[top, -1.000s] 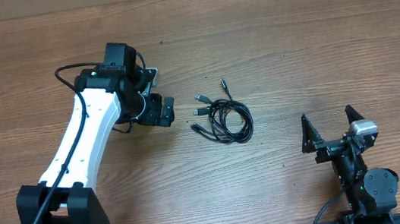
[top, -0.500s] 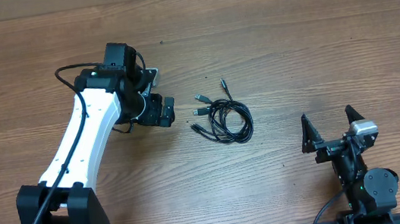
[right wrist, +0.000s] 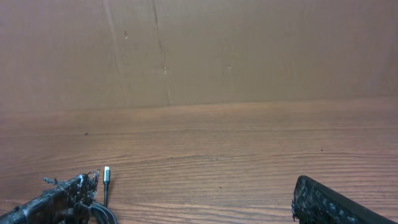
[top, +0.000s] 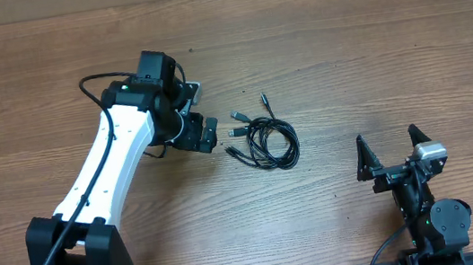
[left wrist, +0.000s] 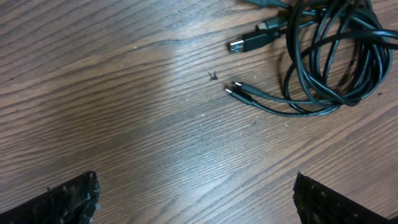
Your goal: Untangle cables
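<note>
The cables (top: pixel 266 138) lie as one coiled bundle of thin black cords mid-table, with several plugs sticking out on its left and top. In the left wrist view the cables (left wrist: pixel 329 56) fill the top right, a USB plug (left wrist: pixel 247 42) and a thin plug (left wrist: pixel 239 92) pointing left. My left gripper (top: pixel 202 112) (left wrist: pixel 199 205) hovers just left of the bundle, open, with nothing between its fingers. The right gripper (top: pixel 391 151) (right wrist: pixel 196 202) rests near the front right, open and empty. A silver-tipped plug (right wrist: pixel 106 174) shows beside its left finger (right wrist: pixel 65 199).
Bare wood-grain tabletop (top: pixel 370 44) surrounds the bundle. A brown cardboard wall (right wrist: pixel 199 50) stands along the far edge. The white left arm (top: pixel 105 167) stretches from the front left toward the middle.
The left arm has shifted a little to the right, bringing its gripper closer to the cable bundle. The right arm and the cables have not moved.
</note>
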Robot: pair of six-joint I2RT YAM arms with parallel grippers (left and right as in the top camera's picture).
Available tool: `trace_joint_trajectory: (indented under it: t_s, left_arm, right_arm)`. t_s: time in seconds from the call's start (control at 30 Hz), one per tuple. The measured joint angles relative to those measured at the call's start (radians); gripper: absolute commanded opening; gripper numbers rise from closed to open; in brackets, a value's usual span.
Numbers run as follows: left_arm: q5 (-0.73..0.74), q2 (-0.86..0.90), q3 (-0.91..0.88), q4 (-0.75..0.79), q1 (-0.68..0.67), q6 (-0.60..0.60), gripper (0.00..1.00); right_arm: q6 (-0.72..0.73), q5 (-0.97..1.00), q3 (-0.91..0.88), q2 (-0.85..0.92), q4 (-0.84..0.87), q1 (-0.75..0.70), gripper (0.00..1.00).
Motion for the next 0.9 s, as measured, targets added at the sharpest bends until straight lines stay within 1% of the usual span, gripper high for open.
trace_joint_trajectory:
  t_s: [0.23,0.3,0.4,0.47,0.57,0.67,0.8,0.9]
  left_arm:
    - [0.0,0.0,0.0,0.0,-0.007,0.003,1.0]
    - [0.0,0.0,0.0,0.0,-0.007,0.003,0.99]
    - [0.0,0.0,0.0,0.0,-0.007,0.003,1.0]
    - [0.0,0.0,0.0,0.003,-0.007,0.003,1.0]
    - [0.0,0.0,0.0,0.008,-0.007,0.003,1.0]
    - [0.0,0.0,0.0,0.008,-0.007,0.003,1.0]
    - [0.0,0.0,0.0,0.013,-0.007,0.003,1.0]
    - [0.001,0.0,0.0,0.018,-0.007,0.003,1.0]
  right_arm:
    - [0.0,0.0,0.0,0.0,0.002,0.0,1.0]
    - [0.009,-0.004,0.0,0.002,0.034,0.0,1.0]
    - [0.079,-0.038,0.0,0.002,0.129,0.0,1.0]
    - [0.145,-0.058,0.0,0.002,0.122,0.0,1.0]
    - [0.226,-0.082,0.017,0.01,0.043,0.0,1.0]
    - [0.261,-0.093,0.096,0.058,-0.081,-0.002,1.0]
    - [0.266,-0.099,0.28,0.192,-0.204,-0.003,1.0]
    - [0.264,-0.103,0.458,0.347,-0.337,-0.004,1.0]
